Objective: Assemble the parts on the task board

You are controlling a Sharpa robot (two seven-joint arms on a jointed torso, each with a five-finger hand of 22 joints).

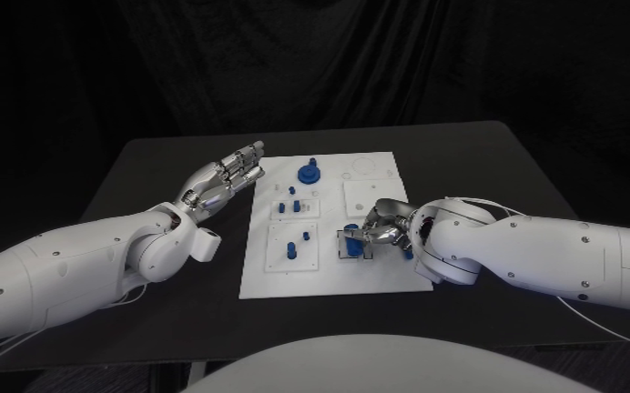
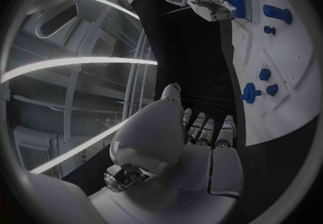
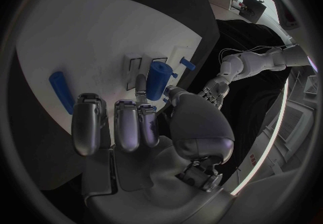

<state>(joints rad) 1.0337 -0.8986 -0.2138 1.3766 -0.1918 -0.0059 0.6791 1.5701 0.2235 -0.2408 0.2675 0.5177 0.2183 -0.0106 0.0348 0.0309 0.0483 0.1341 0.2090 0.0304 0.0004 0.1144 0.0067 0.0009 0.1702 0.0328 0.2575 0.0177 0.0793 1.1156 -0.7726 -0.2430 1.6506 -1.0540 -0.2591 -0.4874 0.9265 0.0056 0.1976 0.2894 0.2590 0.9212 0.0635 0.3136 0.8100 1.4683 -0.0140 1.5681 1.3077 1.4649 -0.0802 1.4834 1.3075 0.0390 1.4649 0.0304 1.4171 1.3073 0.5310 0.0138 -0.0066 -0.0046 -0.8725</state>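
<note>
Task board (image 1: 381,279) first: we see the white plate lying flat in the middle of the black table (image 1: 157,161), with small blue parts spread over its raised white panels. A round blue knob-like part (image 1: 309,174) stands near the board's far edge, a few short blue pegs (image 1: 296,206) stand in the panel below it, and two more blue pieces (image 1: 291,249) sit in the nearer left panel.

Our right hand (image 1: 376,232) is held above the board at its near right area, fingers curled in. In the right wrist view we see the thumb (image 3: 178,95) and a finger (image 3: 140,88) set against a blue cylinder (image 3: 158,79) that lies on its side at a panel there, so we read it as pinched; the other fingers hang just beside it. A blue bar (image 3: 61,90) lies flat on the board, apart from the hand.

Our left hand (image 1: 223,179) hovers off the board's left edge, above the table, fingers straight and close together, holding nothing. The left wrist view shows the same flat open palm (image 2: 195,148).
</note>
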